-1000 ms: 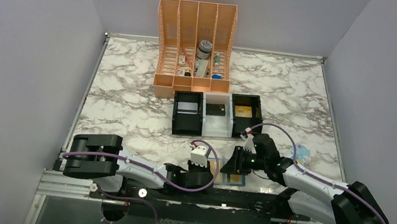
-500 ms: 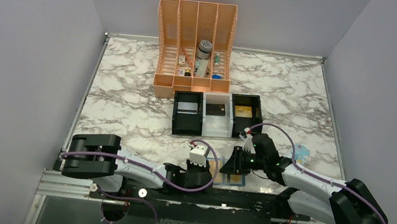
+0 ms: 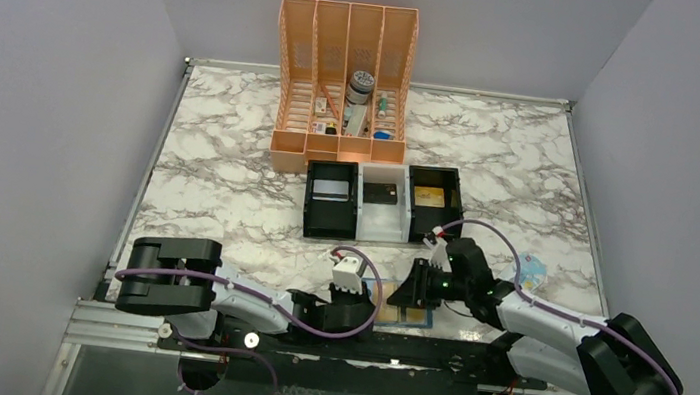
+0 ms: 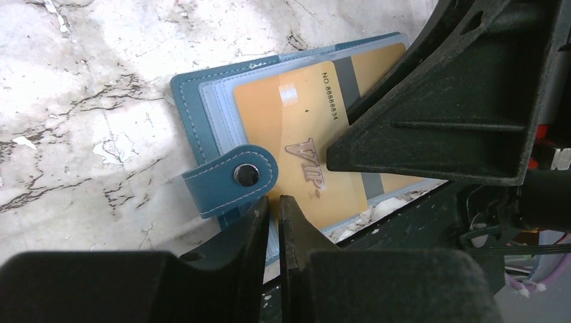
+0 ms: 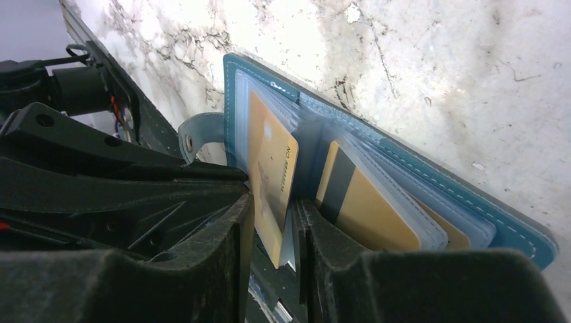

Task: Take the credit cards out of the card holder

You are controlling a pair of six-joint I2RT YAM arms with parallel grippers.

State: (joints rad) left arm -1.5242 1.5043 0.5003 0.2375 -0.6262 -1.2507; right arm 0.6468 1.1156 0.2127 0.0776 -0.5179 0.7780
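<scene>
1. The left pincer (image 4: 274, 202) and right pincer (image 5: 273, 202) crowd nearly tip to tip over the card holder (image 4: 202, 101), leaving no passage between them.
2. A credit card (image 5: 269, 161) fills the right pincer's jaws, and the holder's edge fills the left's.
3. Beyond both, bare tabletop (image 3: 228, 173) reaches the tray (image 3: 357, 221).
4. A pale packet (image 3: 530, 272) lies right of the right pincer.

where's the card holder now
Top view: the card holder lies open at the table's near edge, right of centre, under the right end effector, left end effector beside it.
</scene>
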